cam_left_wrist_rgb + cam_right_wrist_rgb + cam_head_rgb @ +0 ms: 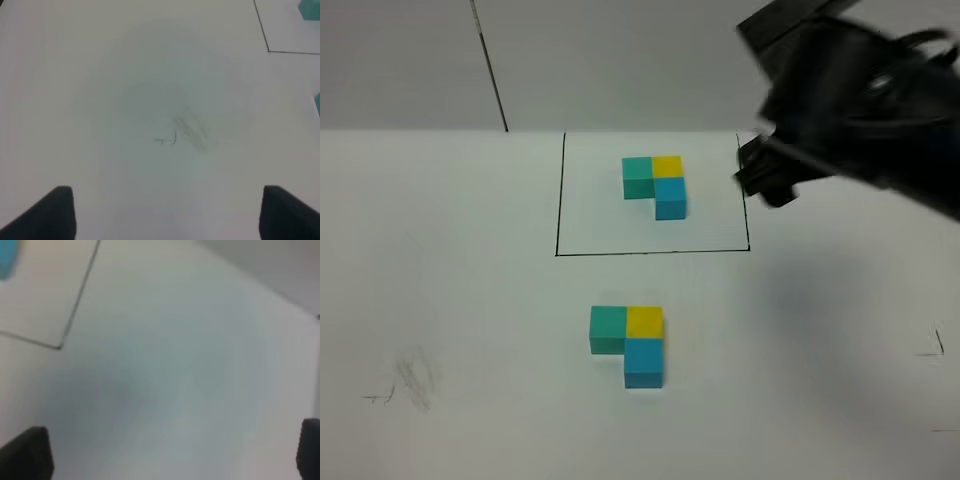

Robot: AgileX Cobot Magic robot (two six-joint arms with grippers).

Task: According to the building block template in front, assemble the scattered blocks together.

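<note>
So nearest the camera, the scattered blocks point(628, 343) are sitting at about 6 o'clock on the table point(440, 300), already butted together in an L: teal and yellow side by side, blue tucked under the yellow. It looks like it's matching the building block template point(656, 183) further back at 12 o'clock, inside its black frame point(558, 200).

Handling-wise, I'm guessing these are light, rigid little cubes with flat matte faces, so pinching two opposite sides should be working fine without slipping or squashing.

No containers anywhere, nothing holding anything.

Left gripper point(167, 212) is hovering spread wide over bare table, empty. Right gripper point(172, 455) is hanging up around 2 o'clock, also spread and empty, though it's blurry.
</note>
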